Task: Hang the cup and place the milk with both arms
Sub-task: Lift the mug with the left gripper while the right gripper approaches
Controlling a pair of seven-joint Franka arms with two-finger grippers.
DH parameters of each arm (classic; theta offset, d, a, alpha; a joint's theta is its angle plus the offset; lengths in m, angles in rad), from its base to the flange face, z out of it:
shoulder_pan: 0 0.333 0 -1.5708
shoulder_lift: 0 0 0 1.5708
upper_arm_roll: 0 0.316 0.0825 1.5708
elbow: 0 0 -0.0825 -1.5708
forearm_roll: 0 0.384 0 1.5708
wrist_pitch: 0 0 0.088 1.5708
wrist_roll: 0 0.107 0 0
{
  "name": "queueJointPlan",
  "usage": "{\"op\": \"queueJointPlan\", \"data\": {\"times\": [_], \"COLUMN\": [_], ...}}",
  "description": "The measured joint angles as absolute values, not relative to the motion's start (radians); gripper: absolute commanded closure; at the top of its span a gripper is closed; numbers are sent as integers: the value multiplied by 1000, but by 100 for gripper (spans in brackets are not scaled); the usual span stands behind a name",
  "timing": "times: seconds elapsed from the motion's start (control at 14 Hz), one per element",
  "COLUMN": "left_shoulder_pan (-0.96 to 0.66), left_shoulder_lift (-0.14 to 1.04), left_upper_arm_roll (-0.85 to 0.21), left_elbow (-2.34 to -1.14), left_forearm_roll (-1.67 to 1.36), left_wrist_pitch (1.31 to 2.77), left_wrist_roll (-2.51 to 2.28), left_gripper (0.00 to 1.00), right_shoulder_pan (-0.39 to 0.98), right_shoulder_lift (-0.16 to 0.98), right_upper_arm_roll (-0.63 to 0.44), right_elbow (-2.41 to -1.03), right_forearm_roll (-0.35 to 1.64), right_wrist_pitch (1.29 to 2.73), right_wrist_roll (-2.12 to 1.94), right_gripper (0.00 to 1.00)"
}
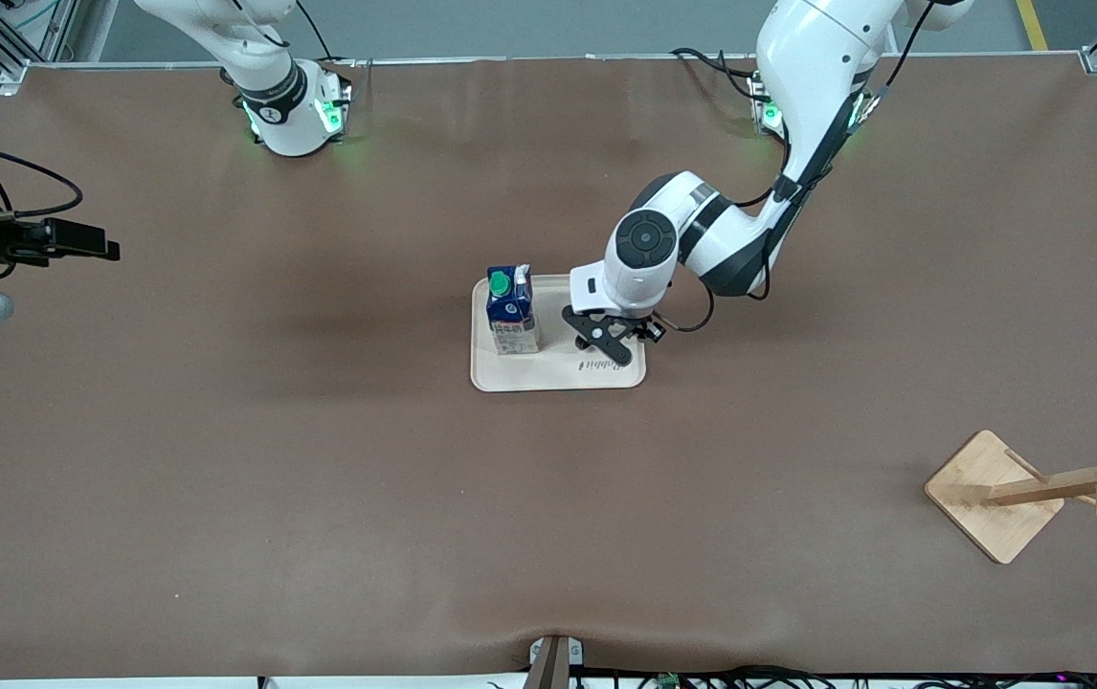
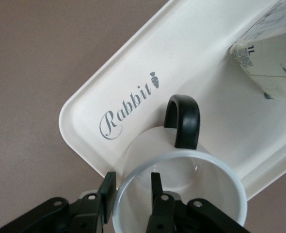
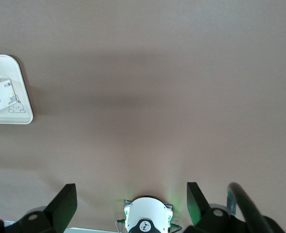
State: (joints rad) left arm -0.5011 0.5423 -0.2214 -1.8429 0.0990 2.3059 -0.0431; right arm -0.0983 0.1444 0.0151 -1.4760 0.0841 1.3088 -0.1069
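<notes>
The cup [image 2: 201, 194], white with a black handle [image 2: 184, 121], stands upright on the cream tray [image 2: 133, 73] marked "Rabbit". My left gripper [image 2: 132, 183] is lowered onto the cup's rim, one finger outside the wall and one inside, with a gap still showing at the inner finger. In the front view the left gripper [image 1: 609, 337] and its wrist hide the cup. The milk [image 1: 511, 311], a dark-blue carton with a green cap, stands upright on the same tray [image 1: 558, 378], beside the cup toward the right arm's end. My right gripper [image 3: 131, 194] hangs open and empty high over bare table.
A wooden cup rack [image 1: 1037, 488] with pegs stands near the front camera at the left arm's end of the table. Brown cloth covers the table around the tray. The right arm's base [image 1: 295, 115] shows at the robots' edge.
</notes>
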Motion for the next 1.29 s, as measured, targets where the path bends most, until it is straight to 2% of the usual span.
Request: {"op": "queueJointPlan", "data": {"times": [0.21, 0.29, 0.64, 0.86, 1.29], "left_shoulder_pan": [-501, -501, -499, -488, -399], "left_shoulder_lift": [560, 563, 563, 525, 397], "left_upper_arm_roll": [-221, -221, -221, -219, -212], "left_elbow": [-1825, -1821, -1800, -1775, -1620], "left_forearm_roll": [102, 102, 104, 104, 104], "left_wrist_pitch": [2312, 2312, 2313, 2278, 1938], "left_wrist_roll": [-43, -43, -43, -44, -49], "left_gripper": [98, 100, 100, 100, 100], "right_shoulder_pan": [-96, -96, -63, -28, 138], "right_shoulder_lift": [145, 145, 145, 145, 153], "right_upper_arm_roll": [18, 18, 25, 28, 32], "right_elbow": [-1476, -1476, -1476, -1476, -1477], "right_forearm_roll": [85, 86, 141, 177, 183], "right_wrist_pitch": [1309, 1309, 1310, 1309, 1351], "right_wrist_roll": [-107, -107, -51, -42, 110], "right_gripper": [0, 0, 0, 0, 0]}}
